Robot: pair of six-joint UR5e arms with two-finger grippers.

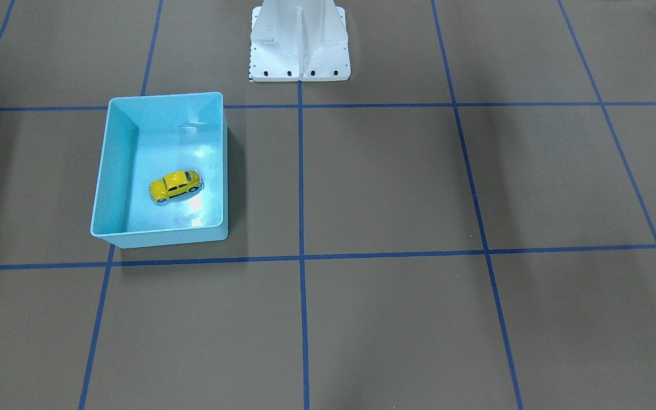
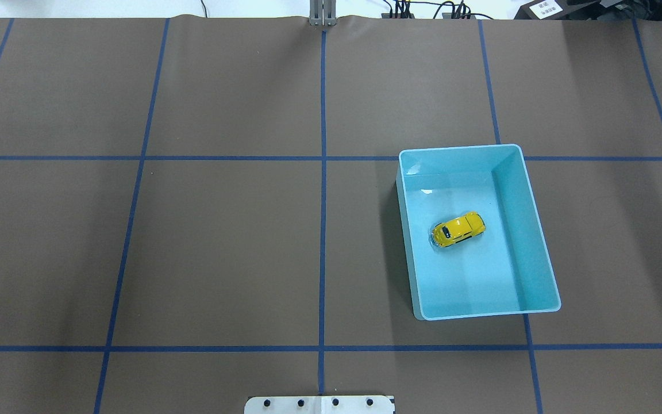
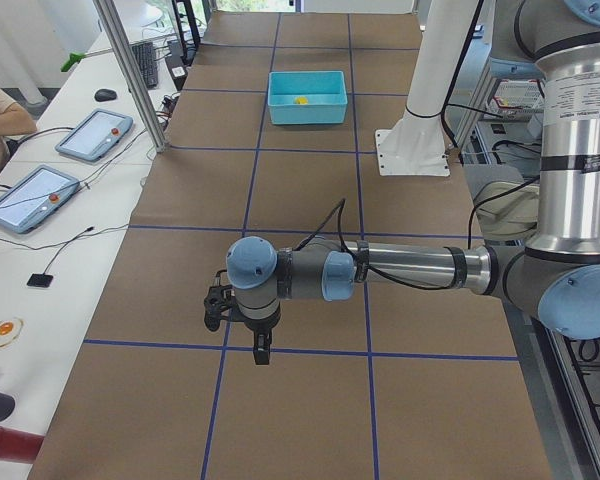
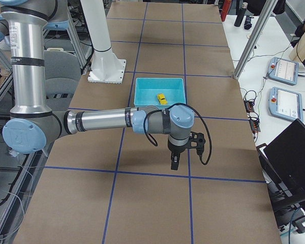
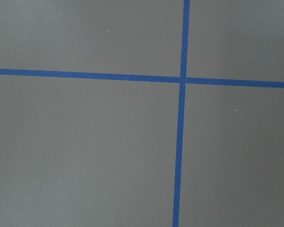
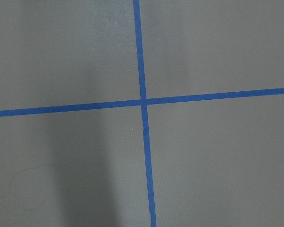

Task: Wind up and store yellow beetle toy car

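Finds the yellow beetle toy car (image 2: 458,229) on its wheels inside the light-blue bin (image 2: 512,190), near the middle of the bin floor, touching no wall. Places that bin on the right half of the desk (image 2: 222,247). Shows no arm in the overhead or front views. Catches the left arm (image 3: 410,270) and the right arm (image 4: 101,121) only from the desk's ends, each stretched low over bare desk crossed by blue tape lines (image 5: 182,142).

Hangs the left pincer (image 3: 263,350) pointing down, far from the bin. Hangs the right pincer (image 4: 174,161) likewise, nearer the bin yet well clear of it. Cannot tell from these side views how wide either pincer stands. Holds no car in either, since that lies in the bin.

Reads, as a judgement, as a rest point: either storing done or winding not yet begun. If not begun, calls for a reach by the right arm over the bin's rim, a descent between the walls, and a firm pinch across the small glossy body's narrow sides. Then calls for winding the car on the desk and returning it to the bin.
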